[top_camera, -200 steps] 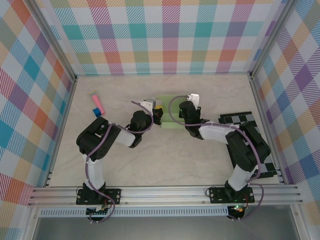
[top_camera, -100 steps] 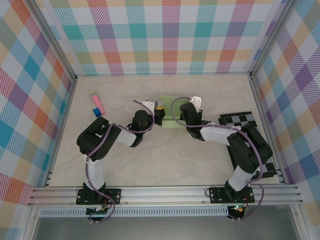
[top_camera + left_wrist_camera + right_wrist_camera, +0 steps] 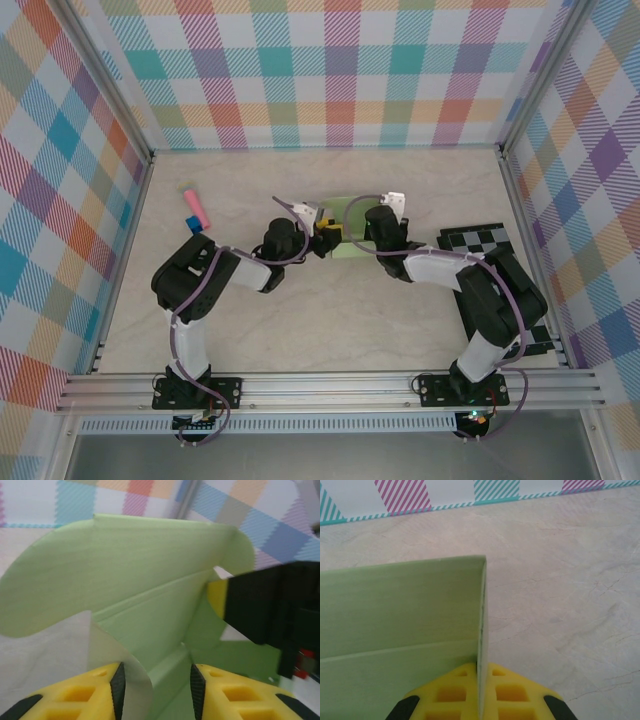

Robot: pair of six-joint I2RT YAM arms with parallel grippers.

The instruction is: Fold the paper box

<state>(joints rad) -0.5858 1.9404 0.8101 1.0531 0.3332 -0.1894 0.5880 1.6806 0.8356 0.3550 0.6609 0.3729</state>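
The paper box (image 3: 348, 212) is pale green card, partly folded, lying mid-table between both arms. In the left wrist view the paper box (image 3: 125, 570) shows a raised rounded panel and creased inner walls. My left gripper (image 3: 156, 680) stands open around its near edge, and a pale curled flap rests against the left finger (image 3: 100, 690). From above, the left gripper (image 3: 327, 236) sits at the box's left side. My right gripper (image 3: 481, 667) is shut on an upright wall of the paper box (image 3: 400, 610). It holds the box's right side (image 3: 372, 213).
A pink-and-blue stick (image 3: 195, 205) lies at the back left. A black-and-white checkered board (image 3: 480, 240) lies right of the right arm. Plaid walls enclose the table on three sides. The right gripper's black body (image 3: 270, 605) is close in front of the left one.
My left gripper has opened from shut and shifted slightly right along the box's left edge. The right gripper has stayed shut on the card, drifting a little right.
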